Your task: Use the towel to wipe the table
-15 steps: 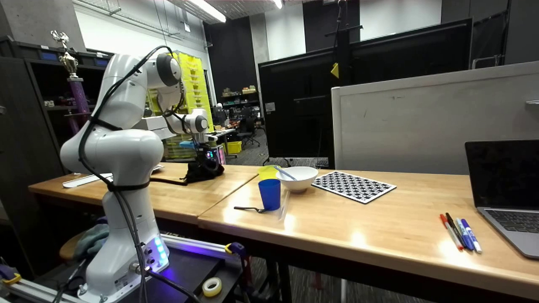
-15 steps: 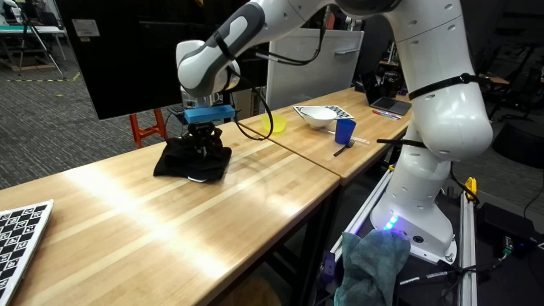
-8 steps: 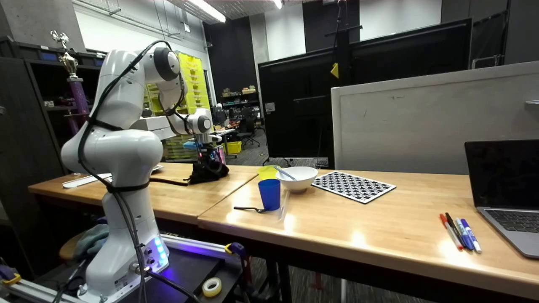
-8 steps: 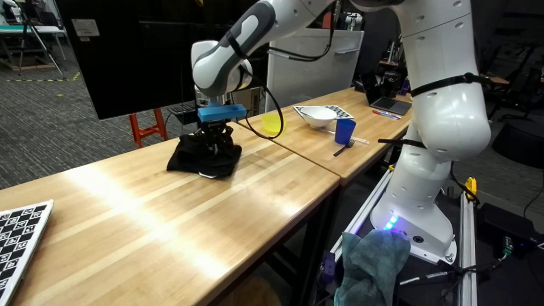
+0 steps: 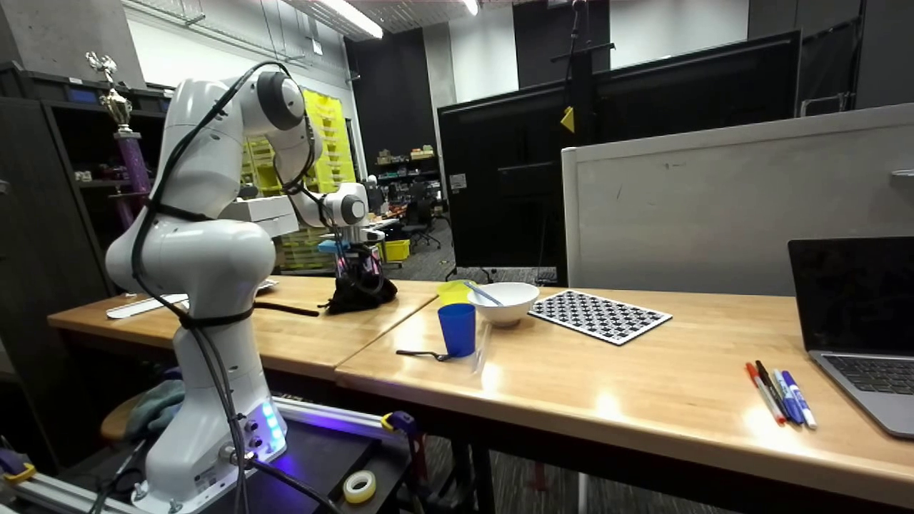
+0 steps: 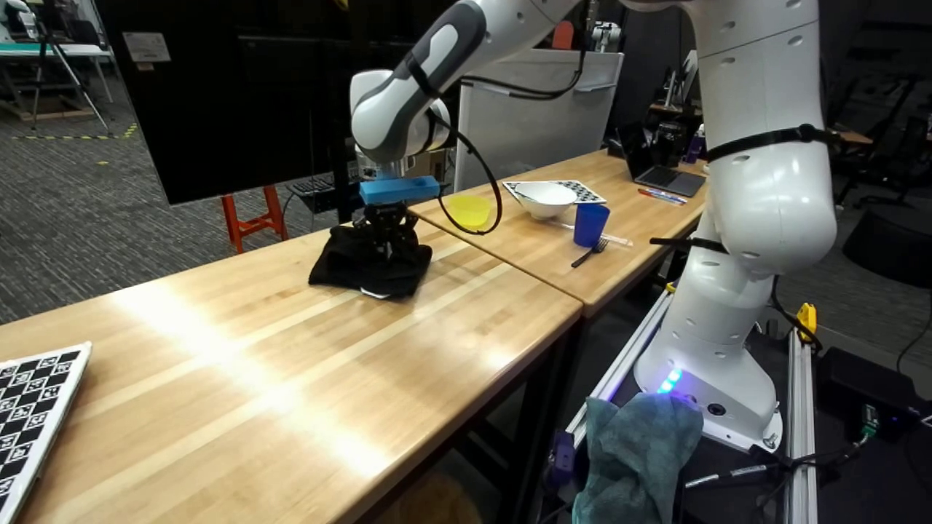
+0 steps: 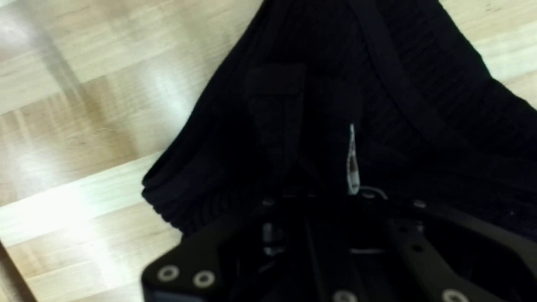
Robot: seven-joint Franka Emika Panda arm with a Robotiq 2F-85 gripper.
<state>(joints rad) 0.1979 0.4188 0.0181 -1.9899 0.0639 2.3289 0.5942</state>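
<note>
The black cloth [image 6: 342, 262] lies bunched on the wooden table [image 6: 218, 407] and serves as the towel. It also shows in an exterior view [image 5: 357, 296] and fills much of the wrist view [image 7: 402, 96]. A small white tag shows at its near edge. My gripper [image 6: 386, 244] points down into the middle of the cloth, low over the table, and the cloth moves along with it. In the wrist view the dark fingers [image 7: 310, 180] blend with the black cloth, so the fingertips are hard to make out.
On the adjoining table are a yellow bowl [image 6: 470, 211], a white bowl [image 6: 542, 202], a blue cup [image 6: 590, 227], a fork [image 6: 591, 253], a checkered board [image 5: 600, 315], markers [image 5: 782, 394] and a laptop [image 5: 871, 357]. Another checkered board [image 6: 33, 422] lies at the near table's end.
My gripper and the black cloth have slid together across the table toward the seam with the adjoining table, rightward in both exterior views. The other objects have not moved.
</note>
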